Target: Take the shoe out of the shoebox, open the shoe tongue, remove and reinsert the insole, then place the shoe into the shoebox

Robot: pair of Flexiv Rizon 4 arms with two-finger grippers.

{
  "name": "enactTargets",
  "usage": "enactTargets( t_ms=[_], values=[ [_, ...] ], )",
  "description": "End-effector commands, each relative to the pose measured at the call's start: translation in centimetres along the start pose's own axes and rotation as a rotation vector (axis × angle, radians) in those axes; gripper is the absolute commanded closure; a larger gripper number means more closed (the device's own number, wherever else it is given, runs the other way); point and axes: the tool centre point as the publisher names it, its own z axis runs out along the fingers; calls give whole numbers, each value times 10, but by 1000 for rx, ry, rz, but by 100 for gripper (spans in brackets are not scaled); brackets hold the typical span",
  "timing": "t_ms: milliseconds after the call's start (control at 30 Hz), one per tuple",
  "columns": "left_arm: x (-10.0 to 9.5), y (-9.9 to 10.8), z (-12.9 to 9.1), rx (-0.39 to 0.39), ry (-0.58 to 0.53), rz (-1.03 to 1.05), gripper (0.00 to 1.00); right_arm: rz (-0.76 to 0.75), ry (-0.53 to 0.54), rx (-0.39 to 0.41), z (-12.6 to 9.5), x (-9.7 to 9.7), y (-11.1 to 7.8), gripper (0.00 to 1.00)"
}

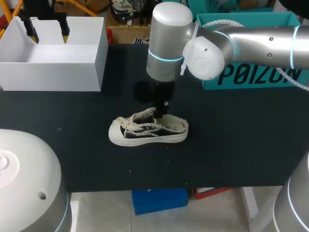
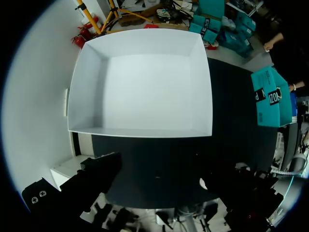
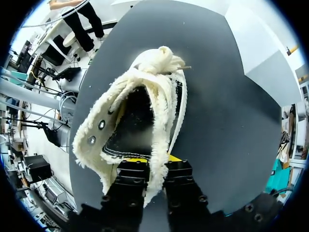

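Right end effector [image 3: 155, 163] pinches the shoe [image 3: 161, 92] by its fleecy cream edge.

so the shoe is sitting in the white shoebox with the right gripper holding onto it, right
No: the shoe lies on the black table, outside the white shoebox, as the head view shows; the left wrist view shows that box empty. The right gripper is holding onto it.

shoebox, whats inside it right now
Inside the shoebox only bare white floor and walls show, with nothing covering any part in the left wrist view. The shoe lies outside on the table; the left gripper hangs open above the box.
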Motion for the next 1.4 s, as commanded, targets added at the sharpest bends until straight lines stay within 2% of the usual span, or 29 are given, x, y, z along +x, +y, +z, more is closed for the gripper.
enactTargets(
  t_ms=[33,400,500,633,933,1000,1400],
  values=[
    [0,1,0,0,-1,-1,0,-1,-4,-5,-3,0,-3,0],
    [0,1,0,0,-1,-1,0,56,-52,31,-50,2,-24,0],
    [0,1,0,0,-1,-1,0,67,-58,18,-58,7,-30,0],
    [0,1,0,0,-1,-1,0,99,-70,-38,-67,15,-35,0],
    [0,1,0,0,-1,-1,0,118,-105,-180,-75,31,-41,0],
    [0,1,0,0,-1,-1,0,118,-126,-243,-80,33,-42,0],
    [0,1,0,0,-1,-1,0,118,-126,-243,-80,33,-42,0]
  ],
)
